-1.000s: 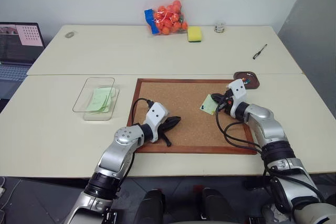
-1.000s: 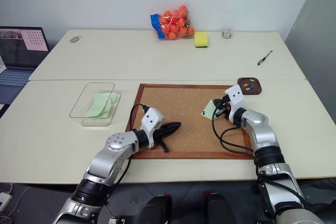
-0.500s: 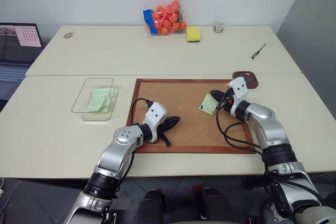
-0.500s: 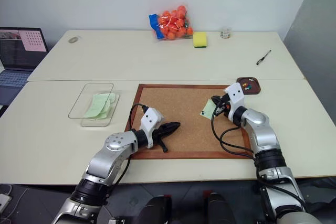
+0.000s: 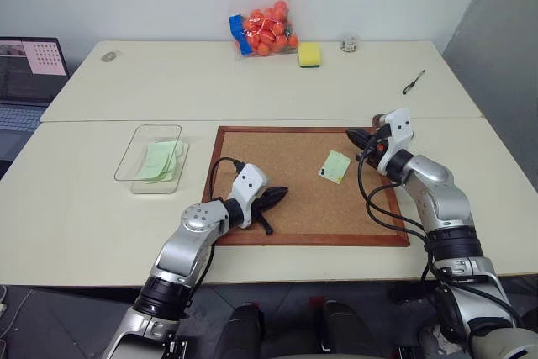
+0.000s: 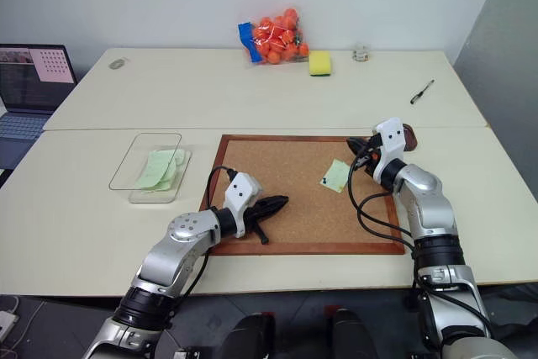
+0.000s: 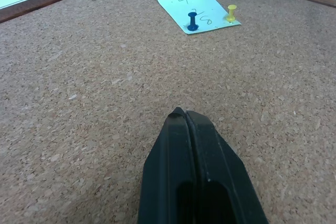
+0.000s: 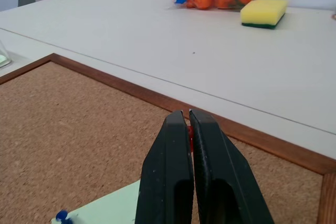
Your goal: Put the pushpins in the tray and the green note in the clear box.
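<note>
Right gripper (image 8: pixel 188 115) clenched on a red pushpin (image 8: pixel 190 132), above the corkboard (image 5: pixel 286 191) edge near the tray (image 6: pixel 408 134). Left gripper (image 7: pixel 186 114) clenched, empty. Green note (image 5: pixel 335 166) pinned: 1 blue pin (image 7: pixel 192 21), 1 yellow (image 7: pixel 231 12).

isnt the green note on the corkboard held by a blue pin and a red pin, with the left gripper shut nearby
Not quite: the second pin is yellow, not red. The left wrist view shows the green note on the corkboard held by a blue pushpin and a yellow pushpin, with the left gripper shut nearby.
</note>
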Controlling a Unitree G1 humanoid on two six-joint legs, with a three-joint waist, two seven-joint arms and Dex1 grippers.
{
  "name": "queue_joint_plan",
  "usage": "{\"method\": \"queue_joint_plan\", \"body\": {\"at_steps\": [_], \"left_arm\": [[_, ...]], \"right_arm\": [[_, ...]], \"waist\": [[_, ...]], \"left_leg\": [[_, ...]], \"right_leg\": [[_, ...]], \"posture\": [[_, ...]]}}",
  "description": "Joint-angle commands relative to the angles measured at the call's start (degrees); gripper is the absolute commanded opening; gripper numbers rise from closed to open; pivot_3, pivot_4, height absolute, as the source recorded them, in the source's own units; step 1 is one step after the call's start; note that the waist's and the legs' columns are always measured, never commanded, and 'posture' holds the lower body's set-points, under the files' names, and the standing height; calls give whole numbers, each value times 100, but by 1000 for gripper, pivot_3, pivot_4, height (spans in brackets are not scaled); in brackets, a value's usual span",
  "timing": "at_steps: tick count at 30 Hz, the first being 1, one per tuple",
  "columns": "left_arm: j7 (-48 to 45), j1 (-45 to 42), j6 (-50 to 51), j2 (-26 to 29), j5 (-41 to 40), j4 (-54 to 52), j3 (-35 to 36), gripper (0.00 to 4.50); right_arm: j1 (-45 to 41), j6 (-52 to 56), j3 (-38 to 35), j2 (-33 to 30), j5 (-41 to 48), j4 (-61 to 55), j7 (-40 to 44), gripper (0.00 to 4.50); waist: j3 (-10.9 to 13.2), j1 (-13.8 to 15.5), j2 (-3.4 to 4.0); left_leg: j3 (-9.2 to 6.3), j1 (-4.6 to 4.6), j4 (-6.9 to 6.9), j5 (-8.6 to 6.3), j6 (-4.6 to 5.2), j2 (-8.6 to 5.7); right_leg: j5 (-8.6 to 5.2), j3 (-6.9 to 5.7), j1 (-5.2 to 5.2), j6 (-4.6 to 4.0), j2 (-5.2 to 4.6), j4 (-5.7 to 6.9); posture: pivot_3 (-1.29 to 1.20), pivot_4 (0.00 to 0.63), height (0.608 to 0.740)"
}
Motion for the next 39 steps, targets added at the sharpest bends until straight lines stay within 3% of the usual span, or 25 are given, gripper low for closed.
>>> {"method": "queue_joint_plan", "body": {"at_steps": [1, 6, 17, 19, 20, 34, 39], "left_arm": [[-67, 116, 162, 25, 82, 66, -162, 0], [-69, 111, 163, 17, 81, 71, -168, 0], [-70, 155, 181, 36, 82, 26, -160, 0], [-59, 154, 188, 26, 87, 13, -169, 0], [-59, 159, 190, 30, 83, 8, -162, 0], [-79, 162, 231, 44, 79, -43, -167, 0], [-94, 159, 240, 50, 79, -50, -172, 0]], "right_arm": [[-523, -431, -218, -186, -521, 926, -925, 48], [-1290, -798, -445, -325, -713, 2512, -1671, 48], [-2264, -1453, -624, -424, -762, 4320, -1883, 48], [-2374, -1507, -714, -443, -702, 4551, -1958, 504], [-2407, -1531, -733, -445, -699, 4617, -1979, 524], [-2447, -1857, -702, -531, -845, 4742, -1929, 3611], [-2073, -2028, -523, -507, -827, 4155, -1141, 3611]], "waist": [[0, -1, 0], [0, -1, 0], [0, -14, 0], [0, -14, 0], [0, -14, 0], [0, -18, 1], [0, -19, 1]], "left_leg": [[-1, -1, 0, 0, 0, 0], [7, -1, -2, 0, 0, -2], [14, 1, -4, 0, 1, -1], [14, 1, -4, 0, 1, -1], [15, 1, -4, 0, 1, -1], [16, 1, -5, 0, 1, -1], [15, 1, -6, 0, 1, 0]], "right_leg": [[0, 0, 0, 0, 0, 0], [1, 5, -2, -1, -2, -1], [1, 11, -2, -2, -1, 0], [1, 11, -2, -3, -1, 0], [2, 12, -2, -3, -1, 0], [2, 13, -2, -3, -1, -1], [2, 12, -2, -3, -1, -2]], "posture": [[0, 150, 740], [0, 150, 740], [0, 150, 740], [0, 150, 740], [0, 150, 740], [0, 150, 740], [0, 150, 740]]}}
